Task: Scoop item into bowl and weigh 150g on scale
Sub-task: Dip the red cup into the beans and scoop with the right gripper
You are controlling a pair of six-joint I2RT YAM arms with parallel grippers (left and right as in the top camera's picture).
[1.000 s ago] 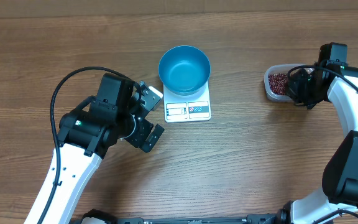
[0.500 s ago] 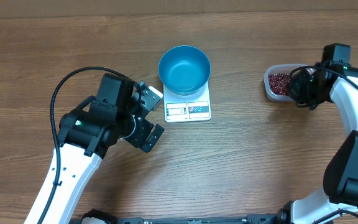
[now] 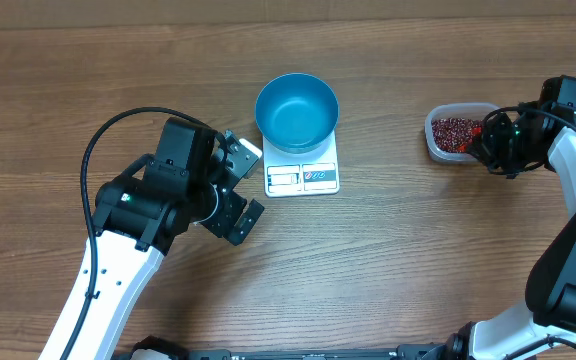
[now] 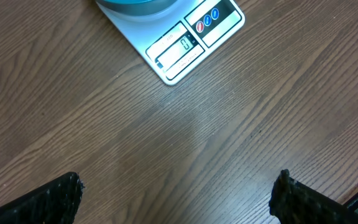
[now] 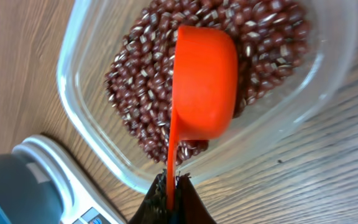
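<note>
Barely started, I'd say. The bowl (image 3: 297, 110) sat empty on the scale (image 3: 303, 177), so all the scooping and weighing was left. All the beans (image 5: 142, 81) were in the clear tub (image 3: 431, 143), the right claw (image 5: 171, 191) pinching the orange scoop (image 5: 204, 81) over them. The left claw (image 3: 242, 187) hung wide and empty above the worktop (image 3: 388, 260).

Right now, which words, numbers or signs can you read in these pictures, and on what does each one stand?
"0", likely but blurred: display of the scale.
Three round signs, one red, two blue, beside it: too small to read.
Small print around the display: too blurred.
Nothing else bears text.
</note>
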